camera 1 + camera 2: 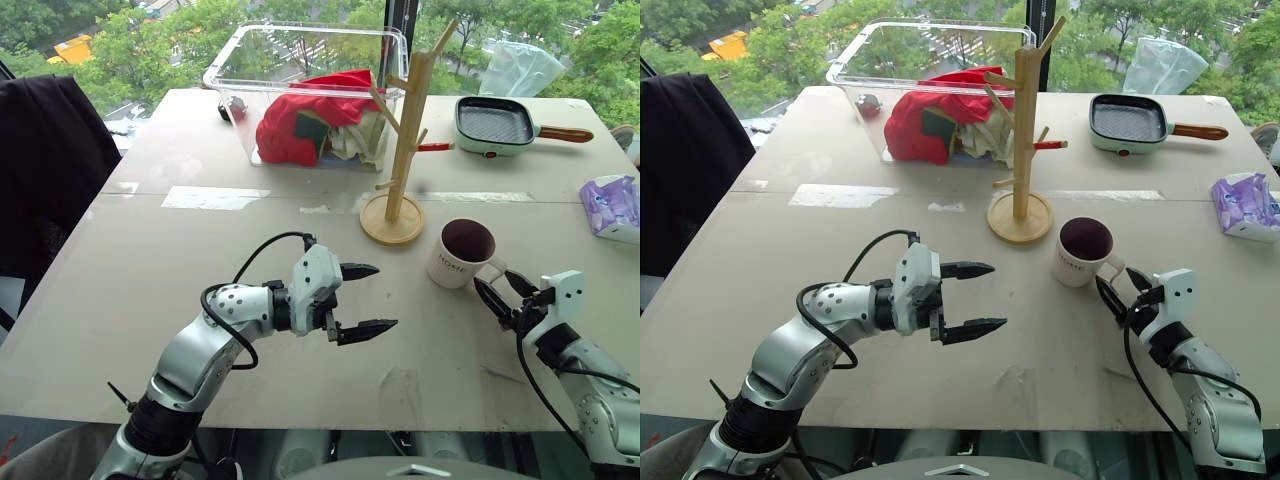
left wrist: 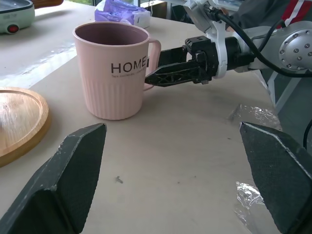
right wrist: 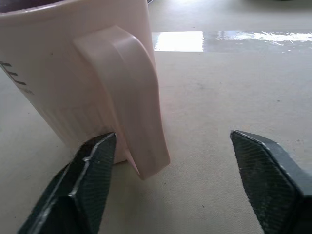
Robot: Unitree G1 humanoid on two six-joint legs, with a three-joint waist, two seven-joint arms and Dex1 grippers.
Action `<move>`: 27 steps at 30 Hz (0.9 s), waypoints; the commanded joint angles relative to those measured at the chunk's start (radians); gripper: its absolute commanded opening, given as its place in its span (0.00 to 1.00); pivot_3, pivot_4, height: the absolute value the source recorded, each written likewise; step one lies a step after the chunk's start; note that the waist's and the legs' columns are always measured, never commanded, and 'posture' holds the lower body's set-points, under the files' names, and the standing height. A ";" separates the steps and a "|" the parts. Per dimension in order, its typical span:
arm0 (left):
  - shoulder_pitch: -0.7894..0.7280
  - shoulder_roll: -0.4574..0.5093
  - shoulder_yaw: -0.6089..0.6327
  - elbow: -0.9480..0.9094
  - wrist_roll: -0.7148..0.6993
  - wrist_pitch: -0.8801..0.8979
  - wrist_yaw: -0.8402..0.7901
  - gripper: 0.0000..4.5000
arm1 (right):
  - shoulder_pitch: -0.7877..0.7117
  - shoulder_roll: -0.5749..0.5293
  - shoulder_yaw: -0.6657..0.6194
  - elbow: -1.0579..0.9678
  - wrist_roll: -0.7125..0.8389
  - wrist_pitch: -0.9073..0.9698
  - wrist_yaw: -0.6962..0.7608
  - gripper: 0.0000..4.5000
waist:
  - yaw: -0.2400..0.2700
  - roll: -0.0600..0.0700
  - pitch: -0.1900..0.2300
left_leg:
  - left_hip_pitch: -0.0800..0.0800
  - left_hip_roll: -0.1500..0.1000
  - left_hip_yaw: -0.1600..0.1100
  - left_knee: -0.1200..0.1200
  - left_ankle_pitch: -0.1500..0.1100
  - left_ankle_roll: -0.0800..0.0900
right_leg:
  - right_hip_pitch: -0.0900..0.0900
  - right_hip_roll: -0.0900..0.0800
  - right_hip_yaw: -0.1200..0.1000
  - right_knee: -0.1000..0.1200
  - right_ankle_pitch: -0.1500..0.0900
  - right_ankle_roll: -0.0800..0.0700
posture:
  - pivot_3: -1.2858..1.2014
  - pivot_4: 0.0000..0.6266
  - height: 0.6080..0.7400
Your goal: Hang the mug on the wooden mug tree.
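From the head view, I see the mug (image 1: 463,254) upright on the tabletop (image 1: 200,260), just right of the wooden mug tree (image 1: 398,150). Left gripper (image 1: 362,300) hovers open. Right wrist view: right gripper (image 3: 170,165) straddles the handle, unclamped. Stiff, slick, breakable ceramic; I'd grip the handle.

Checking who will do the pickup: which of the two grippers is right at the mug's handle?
The right gripper: its open fingers straddle the handle of the mug. The left gripper hangs open, well apart from it.
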 commanded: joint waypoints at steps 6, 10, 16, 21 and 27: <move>-0.006 0.001 0.016 -0.063 -0.018 -0.001 0.018 1.00 | -0.023 -0.016 0.017 0.014 -0.005 0.011 0.029 0.00 | 0.000 0.000 0.000 | 0.000 0.000 0.000 0.000 0.000 0.000 | 0.000 0.000 0.000 0.000 0.000 0.000 | 0.52 0.24 1.00; 0.014 -0.010 0.018 -0.040 -0.012 -0.015 0.033 1.00 | -0.026 -0.061 0.031 0.013 -0.050 -0.008 0.053 0.00 | 0.000 0.000 0.000 | 0.001 0.000 0.000 0.000 0.000 0.000 | 0.000 0.000 0.000 0.000 0.000 0.000 | 0.52 0.24 1.00; 0.052 -0.085 0.045 0.004 -0.030 -0.080 0.063 1.00 | -0.141 -0.235 0.024 0.029 -0.097 -0.029 0.161 0.00 | -0.001 0.000 0.001 | 0.001 -0.001 0.001 0.001 0.000 0.000 | 0.000 0.000 0.001 0.000 0.000 0.000 | 0.52 0.24 1.00; 0.095 -0.213 0.062 0.039 -0.024 -0.187 0.110 1.00 | -0.429 -0.377 0.077 0.190 -0.152 -0.110 0.314 0.00 | -0.009 0.000 0.002 | 0.002 -0.002 0.001 0.002 0.000 0.000 | 0.001 0.001 0.002 0.001 0.001 0.000 | 0.52 0.24 1.00; 0.143 -0.334 0.101 -0.017 -0.058 -0.282 0.191 1.00 | -0.806 -0.436 0.213 0.421 -0.257 -0.203 0.475 0.00 | -0.016 -0.001 0.004 | 0.001 -0.002 -0.001 0.001 0.000 0.000 | 0.001 0.001 0.000 0.001 0.001 -0.001 | 0.52 0.24 1.00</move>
